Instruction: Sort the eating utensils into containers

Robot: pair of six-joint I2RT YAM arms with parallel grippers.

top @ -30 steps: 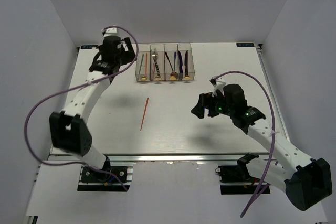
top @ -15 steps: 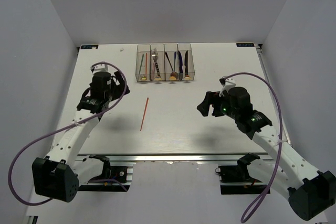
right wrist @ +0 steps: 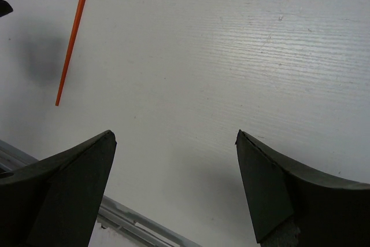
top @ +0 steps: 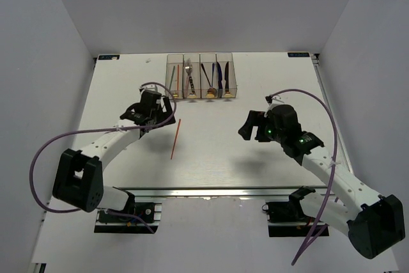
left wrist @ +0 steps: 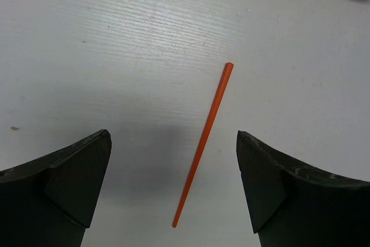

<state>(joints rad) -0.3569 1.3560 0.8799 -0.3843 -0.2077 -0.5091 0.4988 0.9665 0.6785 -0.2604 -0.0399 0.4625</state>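
The left gripper (left wrist: 172, 137) hangs wide open and empty just left of the red chopstick (left wrist: 203, 143), which lies flat on the table (top: 268, 75). The bins (top: 199, 76) stand beyond the chopstick. Well right of it, the right gripper (right wrist: 173, 137) gapes open, empty.

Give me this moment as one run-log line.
left gripper: open, facing red chopstick, not touching | right gripper: open, empty | red chopstick: flat on table, outside bins | bins: hold utensils

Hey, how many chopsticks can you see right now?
3. The loose red chopstick lies on the table; a teal chopstick and a second red chopstick stand in the leftmost bin. Others may be hidden.
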